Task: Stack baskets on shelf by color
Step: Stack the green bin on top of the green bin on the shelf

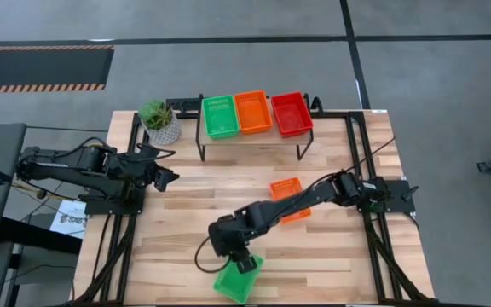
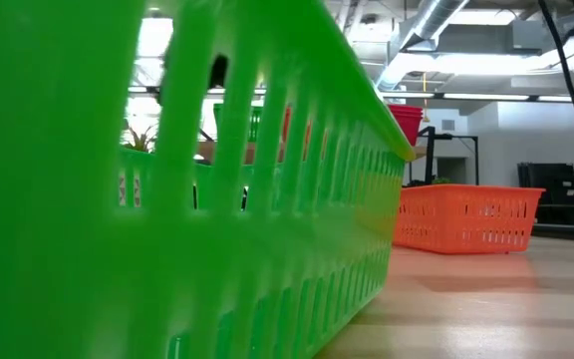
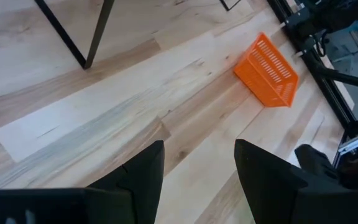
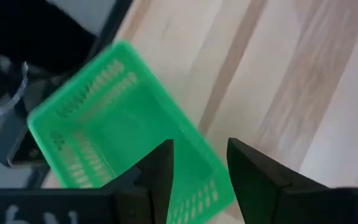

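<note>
now right gripper [image 4: 199,163] hovers open-fingered above green basket [image 4: 126,137].

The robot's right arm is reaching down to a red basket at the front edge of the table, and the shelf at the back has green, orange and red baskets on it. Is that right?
Not quite. The basket under the right gripper is green, not red; the high view and the right wrist view both show that. The rest is right: the shelf at the back carries green, orange and red baskets.
</note>
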Robot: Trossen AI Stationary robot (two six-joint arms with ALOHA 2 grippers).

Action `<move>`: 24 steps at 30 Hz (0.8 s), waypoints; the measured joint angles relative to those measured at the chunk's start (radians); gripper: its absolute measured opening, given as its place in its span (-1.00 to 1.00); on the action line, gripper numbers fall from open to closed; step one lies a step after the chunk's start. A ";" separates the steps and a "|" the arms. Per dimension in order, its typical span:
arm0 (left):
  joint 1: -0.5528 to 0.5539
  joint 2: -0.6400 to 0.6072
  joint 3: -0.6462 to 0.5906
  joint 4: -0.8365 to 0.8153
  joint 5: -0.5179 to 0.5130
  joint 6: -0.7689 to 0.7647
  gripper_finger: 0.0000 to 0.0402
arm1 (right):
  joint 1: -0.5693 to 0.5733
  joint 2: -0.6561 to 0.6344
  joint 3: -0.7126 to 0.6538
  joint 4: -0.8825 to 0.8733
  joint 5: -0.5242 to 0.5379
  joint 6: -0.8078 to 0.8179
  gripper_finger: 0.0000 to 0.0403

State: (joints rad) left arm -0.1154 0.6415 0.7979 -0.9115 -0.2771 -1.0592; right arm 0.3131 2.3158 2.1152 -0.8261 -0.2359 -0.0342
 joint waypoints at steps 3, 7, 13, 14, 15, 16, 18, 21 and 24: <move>0.000 0.000 0.000 -0.002 0.000 0.001 -0.09 | 0.010 -0.003 -0.001 -0.003 0.000 -0.039 -0.16; 0.000 0.000 0.000 -0.029 -0.005 0.005 -0.09 | 0.006 -0.004 0.000 0.012 0.025 -0.081 -0.15; 0.000 0.000 0.000 -0.050 -0.007 0.008 -0.09 | 0.003 0.001 0.000 0.040 0.025 -0.162 -0.17; 0.000 0.000 0.000 -0.050 -0.007 0.008 -0.09 | 0.003 0.010 0.001 0.063 0.025 -0.174 -0.17; 0.000 0.000 0.000 -0.050 -0.007 0.009 -0.09 | 0.004 0.017 0.001 0.077 0.025 -0.177 -0.18; 0.000 0.000 0.000 -0.050 -0.008 0.014 -0.09 | 0.004 0.021 0.000 0.074 0.024 -0.177 -0.18; 0.000 0.000 0.000 -0.050 -0.014 0.023 -0.09 | 0.004 0.028 -0.001 0.067 0.021 -0.179 -0.18; 0.000 0.000 0.000 -0.050 -0.016 0.022 -0.09 | 0.003 0.048 0.001 0.062 0.009 -0.185 -0.18; 0.000 0.000 0.000 -0.050 -0.016 0.022 -0.09 | 0.003 0.072 0.000 0.070 -0.001 -0.199 -0.19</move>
State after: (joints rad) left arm -0.1151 0.6415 0.7979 -0.9615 -0.2932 -1.0374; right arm 0.3164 2.3874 2.1156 -0.7558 -0.2365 -0.2332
